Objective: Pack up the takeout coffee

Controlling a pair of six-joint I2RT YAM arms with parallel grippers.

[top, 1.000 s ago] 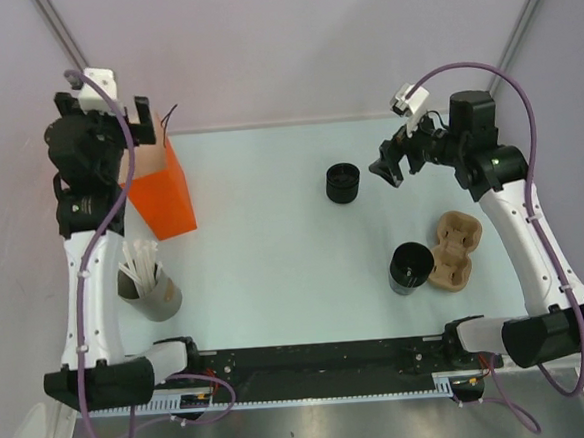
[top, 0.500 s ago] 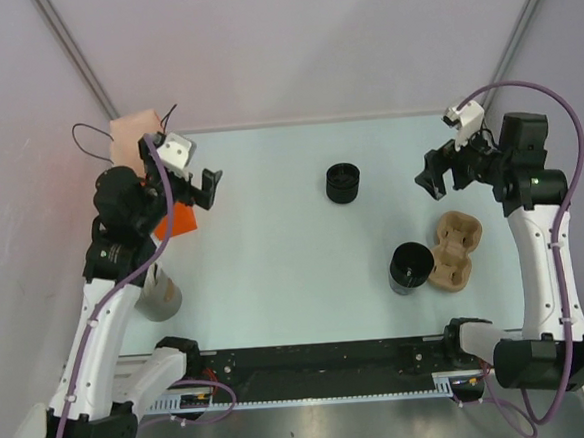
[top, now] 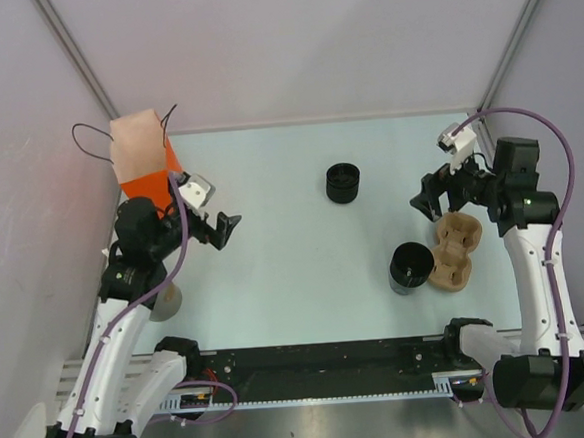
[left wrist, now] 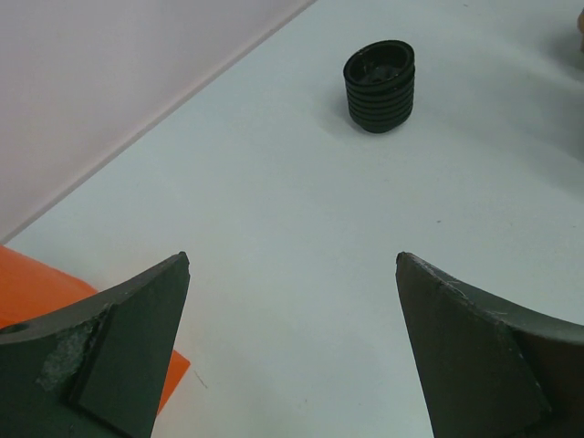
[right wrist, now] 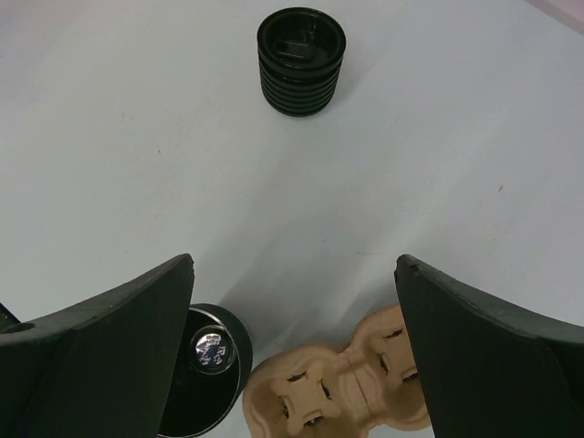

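Takeout coffee point(top: 342, 183) sits ungrasped, approach pending. Left gripper point(top: 225, 231) and right gripper point(top: 426, 196) gape empty; the right should reach it.

Left tool point(left wrist: 292, 265) spread wide over the table point(left wrist: 274, 201); takeout coffee point(left wrist: 380, 87) ahead — orange bag point(left wrist: 36, 290) lower left.

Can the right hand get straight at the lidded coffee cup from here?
Probably yes: the right hand is open and faces the coffee cup, with only bare table between them.
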